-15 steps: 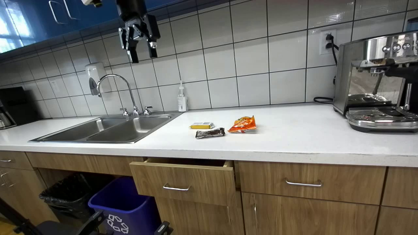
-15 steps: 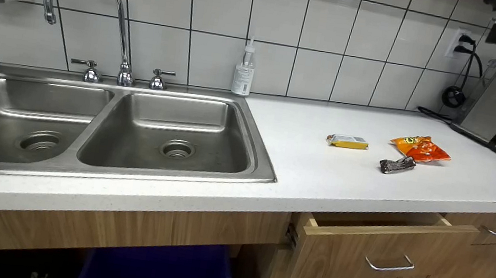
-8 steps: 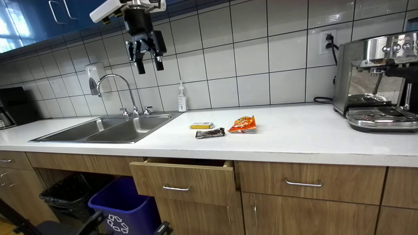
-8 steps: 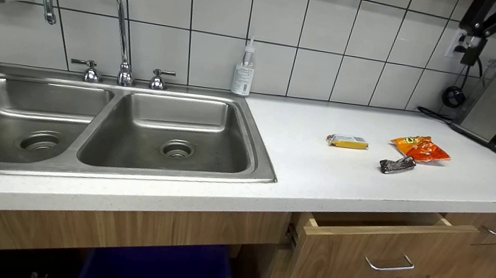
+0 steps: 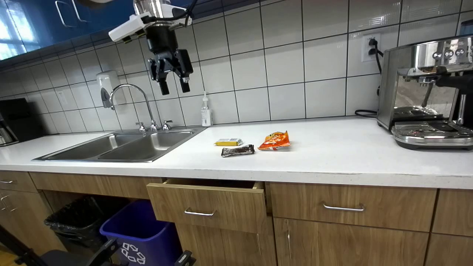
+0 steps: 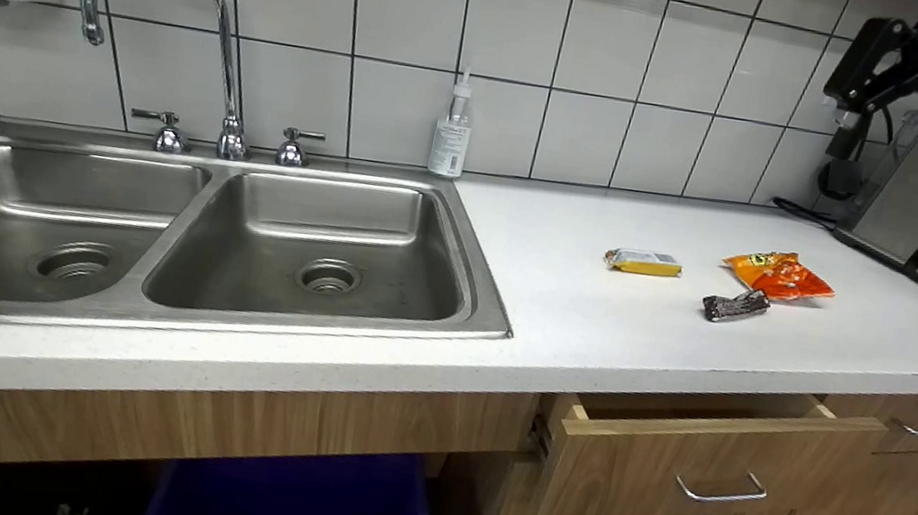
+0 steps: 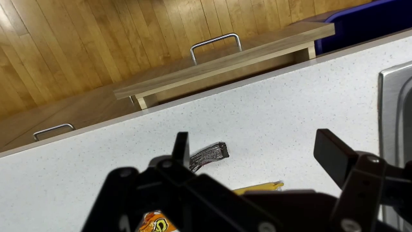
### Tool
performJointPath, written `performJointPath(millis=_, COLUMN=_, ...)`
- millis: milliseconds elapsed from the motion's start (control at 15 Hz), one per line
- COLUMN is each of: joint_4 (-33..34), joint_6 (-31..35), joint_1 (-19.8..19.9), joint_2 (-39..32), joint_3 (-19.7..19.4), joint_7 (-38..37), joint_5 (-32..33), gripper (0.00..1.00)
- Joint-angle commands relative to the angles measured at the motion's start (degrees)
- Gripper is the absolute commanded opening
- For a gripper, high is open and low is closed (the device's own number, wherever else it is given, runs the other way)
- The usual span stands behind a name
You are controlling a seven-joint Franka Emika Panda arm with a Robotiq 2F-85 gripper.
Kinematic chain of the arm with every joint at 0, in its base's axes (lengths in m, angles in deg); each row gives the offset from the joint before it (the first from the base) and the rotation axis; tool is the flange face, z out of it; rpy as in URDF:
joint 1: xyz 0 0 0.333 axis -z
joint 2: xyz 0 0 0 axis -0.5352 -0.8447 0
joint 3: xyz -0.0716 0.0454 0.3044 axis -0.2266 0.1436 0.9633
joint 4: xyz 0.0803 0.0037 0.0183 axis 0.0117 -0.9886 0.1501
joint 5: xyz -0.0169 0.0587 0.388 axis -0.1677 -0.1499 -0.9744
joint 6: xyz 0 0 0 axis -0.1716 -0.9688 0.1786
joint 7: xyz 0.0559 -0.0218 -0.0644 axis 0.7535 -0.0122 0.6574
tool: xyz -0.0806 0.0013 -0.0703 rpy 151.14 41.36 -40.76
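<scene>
The desk (image 5: 343,147) meets a tiled wall (image 5: 284,66) at the back and ends in a straight front edge, under which a drawer (image 5: 221,201) stands pulled out. Well above the desk hangs the hand (image 5: 174,88), pointing down, its jaws spread wide with nothing held. On the desk lie the dark bar (image 5: 238,150), nearest the front edge, the yellow packet (image 5: 228,142) just behind it, and the orange bag (image 5: 275,141) just beside the bar's end (the three make one loose cluster). A stretch of white desk separates the bag from the coffee machine (image 5: 428,92), and another parts the packet from the sink (image 6: 476,296). A tap (image 6: 228,50) and a bottle (image 6: 450,140) rise upright at the back. In the wrist view the hand covers part of the bar and much of the packet, while the bag is partly covered and cut off at the bottom. In an exterior view the hand hides some of the cord (image 6: 838,181), and its own top is cut off. Most of the drawer's inside is hidden.
</scene>
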Motion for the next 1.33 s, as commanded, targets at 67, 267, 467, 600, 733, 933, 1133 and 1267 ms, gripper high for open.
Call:
performJointPath(millis=67, joint_4=-2.76, joint_6=3.41, joint_1=-0.03, joint_2=-0.26, joint_3=-0.29, joint_7=-0.42, joint_5=0.26, gripper=1.0)
performJointPath(millis=267, joint_4=-4.23, joint_6=4.8, joint_1=-0.04, joint_2=-0.91, joint_3=-0.4, joint_7=-0.18, joint_5=0.21, gripper=1.0)
performJointPath(millis=467, joint_4=-5.59, joint_6=6.5, joint_1=-0.06, joint_2=-1.98, joint_3=-0.55, joint_7=0.29, joint_5=0.29, gripper=1.0)
performJointPath(millis=600, joint_4=-6.23, joint_6=7.62, joint_1=-0.1, joint_2=-2.87, joint_3=-0.65, joint_7=0.78, joint_5=0.34, gripper=1.0)
performJointPath(millis=733, joint_4=-6.7, joint_6=8.52, joint_1=-0.19, joint_2=-3.73, joint_3=-0.68, joint_7=1.43, joint_5=0.49, gripper=1.0)
performJointPath(millis=933, joint_4=-7.09, joint_6=9.86, joint_1=-0.34, joint_2=-4.9, joint_3=-0.75, joint_7=2.82, joint_5=0.68, gripper=1.0)
performJointPath(millis=1133, joint_4=-7.63, joint_6=11.38, joint_1=-0.38, joint_2=-6.1, joint_3=-0.99, joint_7=4.81, joint_5=0.7, gripper=1.0)
performJointPath(millis=1267, joint_4=-8.02, joint_6=12.55, joint_1=-0.36, joint_2=-7.0, joint_3=-1.2, joint_7=6.1, joint_5=0.57, gripper=1.0)
